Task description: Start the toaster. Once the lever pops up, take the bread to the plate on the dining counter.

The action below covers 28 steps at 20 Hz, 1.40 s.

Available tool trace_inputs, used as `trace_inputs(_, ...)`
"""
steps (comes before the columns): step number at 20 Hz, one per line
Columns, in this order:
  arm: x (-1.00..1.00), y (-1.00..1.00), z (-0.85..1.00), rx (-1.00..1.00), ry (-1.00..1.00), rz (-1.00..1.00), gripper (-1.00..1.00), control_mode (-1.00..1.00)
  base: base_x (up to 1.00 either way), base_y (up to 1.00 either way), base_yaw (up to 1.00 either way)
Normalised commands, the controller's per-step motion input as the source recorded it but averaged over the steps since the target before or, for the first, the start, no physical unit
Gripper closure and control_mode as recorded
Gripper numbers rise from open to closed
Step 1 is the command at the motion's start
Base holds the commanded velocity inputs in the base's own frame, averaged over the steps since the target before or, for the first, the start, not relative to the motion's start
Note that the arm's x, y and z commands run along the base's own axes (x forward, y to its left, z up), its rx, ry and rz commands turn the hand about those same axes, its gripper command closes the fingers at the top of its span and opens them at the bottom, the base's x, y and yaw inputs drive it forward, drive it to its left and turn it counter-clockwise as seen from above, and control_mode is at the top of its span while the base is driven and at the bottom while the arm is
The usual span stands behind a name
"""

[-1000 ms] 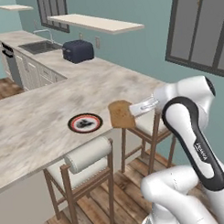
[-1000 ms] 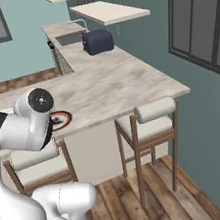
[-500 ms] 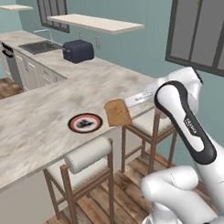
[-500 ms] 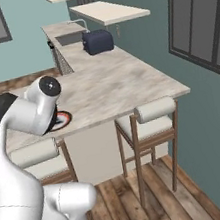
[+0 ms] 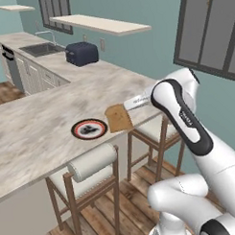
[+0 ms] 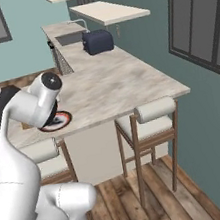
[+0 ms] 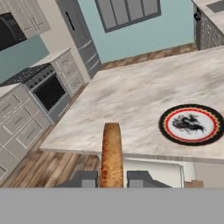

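Your gripper (image 7: 112, 178) clamps the flat, golden-brown bread (image 5: 119, 117) edge-on above the marbled dining counter (image 5: 38, 127). Nearby lies the round plate (image 5: 89, 129), red-rimmed, with a dark figure on its pale centre.

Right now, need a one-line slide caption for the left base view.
Gripper shut on the bread, carried above the dining counter edge, just right of the plate.

Two base views from behind the arm, both overlooking the dining counter (image 5: 38, 127), hand view close above it
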Motion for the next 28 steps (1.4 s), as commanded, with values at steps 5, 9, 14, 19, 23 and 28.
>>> trace_inputs(5,0.27,0.05,-0.27,0.00,0.00,0.02,1.00,-1.00,0.00,0.00,0.00)
trace_inputs(9,0.31,0.01,-0.22,0.00,0.00,0.02,1.00,-1.00,0.00,0.00,0.00)
trace_inputs(14,0.32,0.00,-0.10,0.00,0.00,0.01,1.00,-1.00,0.00,0.00,0.00)
trace_inputs(19,0.32,0.05,-0.09,0.00,0.01,0.01,1.00,-1.00,0.00,0.00,0.00)
trace_inputs(23,0.22,0.10,-0.16,0.00,0.01,0.02,1.00,-1.00,0.00,0.00,0.00)
trace_inputs(28,0.02,0.15,-0.14,0.00,0.00,0.03,1.00,-1.00,0.00,0.00,0.00)
